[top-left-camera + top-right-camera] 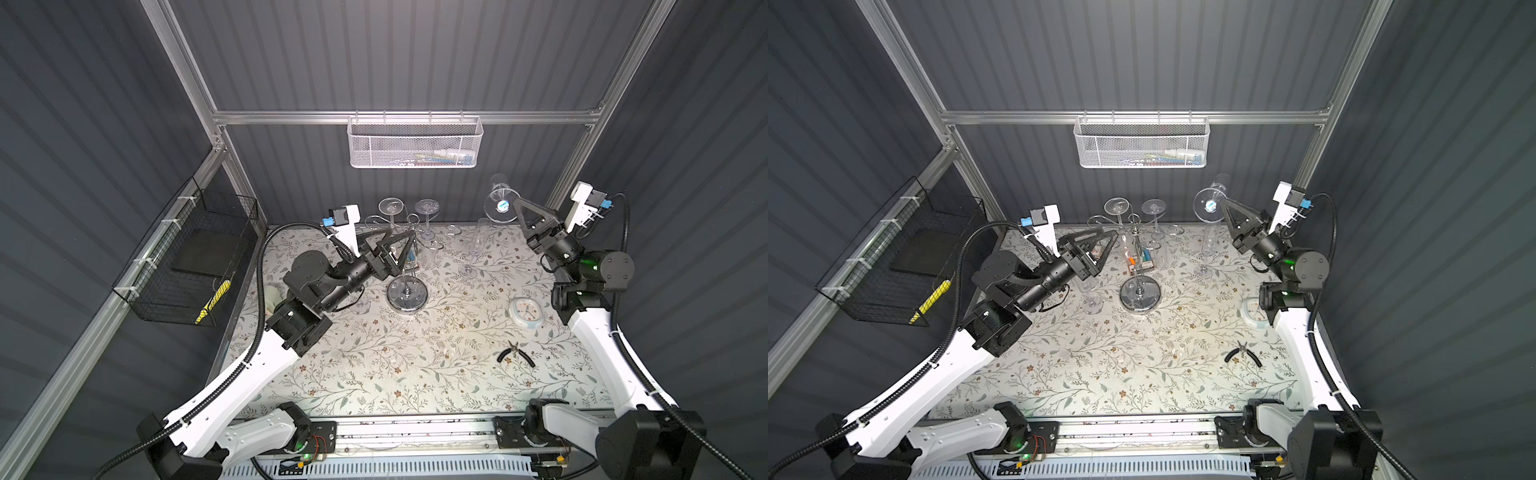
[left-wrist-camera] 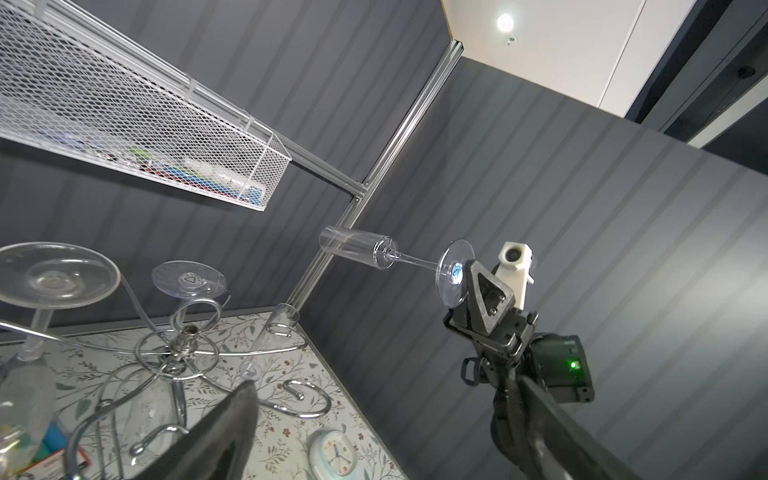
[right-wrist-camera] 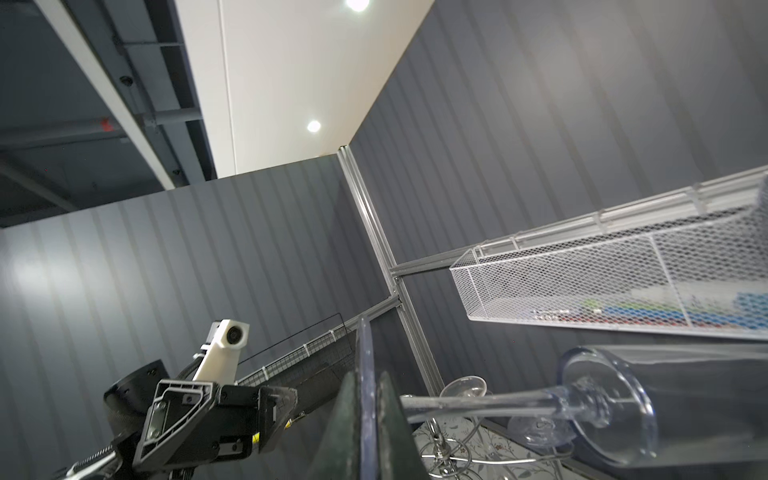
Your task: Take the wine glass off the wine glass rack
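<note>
Wine glass, top views: in both top views you see the wine glass up in the air near the back right corner, well apart from the wine glass rack.
Right jaws, top views: clamped on the glass's round foot.
Left jaws, top views: spread wide beside the rack's scroll arms, gripping nothing that you can see.
Rack, top views: it stands mid-counter with two other glasses hanging foot-up on it.
Counter, top views: a clock and pliers lie toward your right arm.
Left wrist view: your wine glass lies nearly level with its foot pinched in the right jaws. The wine glass rack stands apart from it.
Right wrist view: you look along the right jaws, pressed together on the foot's edge. The stem and bowl of the wine glass run out beneath the white mesh basket.
</note>
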`<move>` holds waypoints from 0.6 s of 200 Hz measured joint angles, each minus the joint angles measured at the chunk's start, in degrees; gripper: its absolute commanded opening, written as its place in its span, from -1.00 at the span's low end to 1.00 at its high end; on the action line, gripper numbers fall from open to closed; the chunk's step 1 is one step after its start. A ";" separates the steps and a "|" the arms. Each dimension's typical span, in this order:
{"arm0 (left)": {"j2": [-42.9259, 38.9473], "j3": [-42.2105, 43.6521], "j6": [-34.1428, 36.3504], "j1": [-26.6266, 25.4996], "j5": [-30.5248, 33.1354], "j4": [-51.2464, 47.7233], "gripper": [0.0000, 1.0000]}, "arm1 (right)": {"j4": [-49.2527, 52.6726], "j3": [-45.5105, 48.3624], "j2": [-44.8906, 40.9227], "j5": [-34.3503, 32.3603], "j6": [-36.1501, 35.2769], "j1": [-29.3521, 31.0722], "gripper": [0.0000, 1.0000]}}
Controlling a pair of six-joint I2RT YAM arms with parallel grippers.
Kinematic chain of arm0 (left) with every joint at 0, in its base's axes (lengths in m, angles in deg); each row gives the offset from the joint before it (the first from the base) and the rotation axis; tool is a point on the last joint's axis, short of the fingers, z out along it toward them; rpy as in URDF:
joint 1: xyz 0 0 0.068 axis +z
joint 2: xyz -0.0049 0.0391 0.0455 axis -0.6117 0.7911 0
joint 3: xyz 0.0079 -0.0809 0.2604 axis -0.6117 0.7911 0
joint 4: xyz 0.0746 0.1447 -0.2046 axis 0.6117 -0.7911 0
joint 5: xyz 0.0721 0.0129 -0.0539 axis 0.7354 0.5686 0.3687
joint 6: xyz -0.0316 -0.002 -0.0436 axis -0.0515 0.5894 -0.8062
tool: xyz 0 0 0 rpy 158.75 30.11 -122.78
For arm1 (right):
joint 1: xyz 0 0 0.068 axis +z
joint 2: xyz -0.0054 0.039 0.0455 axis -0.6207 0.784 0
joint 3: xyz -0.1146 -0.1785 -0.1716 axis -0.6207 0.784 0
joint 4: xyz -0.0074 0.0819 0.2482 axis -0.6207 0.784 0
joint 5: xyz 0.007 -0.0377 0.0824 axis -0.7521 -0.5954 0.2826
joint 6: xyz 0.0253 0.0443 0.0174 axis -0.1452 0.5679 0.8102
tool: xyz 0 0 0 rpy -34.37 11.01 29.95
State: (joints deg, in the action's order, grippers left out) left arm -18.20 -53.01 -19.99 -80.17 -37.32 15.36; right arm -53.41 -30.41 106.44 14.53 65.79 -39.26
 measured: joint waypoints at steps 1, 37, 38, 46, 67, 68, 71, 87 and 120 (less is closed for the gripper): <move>0.04 0.00 -0.13 0.00 -0.07 0.09 0.92 | -0.72 0.13 0.02 0.15 -0.07 0.04 -1.00; 3.50 -0.09 -6.38 0.00 -3.85 2.82 0.91 | -13.97 2.54 0.87 3.85 -1.51 0.79 -1.00; 3.61 -0.11 -6.49 0.00 -3.91 2.84 0.91 | -14.14 2.56 0.90 3.91 -1.57 0.81 -1.00; 4.66 -0.42 -7.85 0.00 -5.07 2.86 0.90 | -15.67 2.84 1.09 4.63 -2.34 1.25 -1.00; 7.43 -1.79 -11.06 0.17 -8.02 3.08 0.90 | -17.94 3.78 1.14 6.38 -5.20 3.26 -1.00; 7.56 -1.86 -11.32 0.17 -8.22 3.15 0.90 | -17.99 3.80 1.14 6.47 -5.31 3.32 -1.00; 7.76 -1.92 -11.67 0.17 -8.57 3.30 0.90 | -18.21 3.89 1.14 6.80 -5.70 3.63 -1.00; 8.72 -1.97 -14.16 0.66 -10.75 4.83 0.90 | -18.80 4.26 1.14 8.07 -7.96 5.05 -1.00; 10.86 -1.97 -19.17 1.68 -15.21 9.29 0.89 | -19.37 5.33 1.11 10.12 -12.37 6.34 -1.00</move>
State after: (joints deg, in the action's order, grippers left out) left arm -7.33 -54.98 -39.16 -78.49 -52.53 24.64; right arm -72.77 -25.07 107.55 24.64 53.42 -32.92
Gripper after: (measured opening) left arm 0.949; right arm 0.078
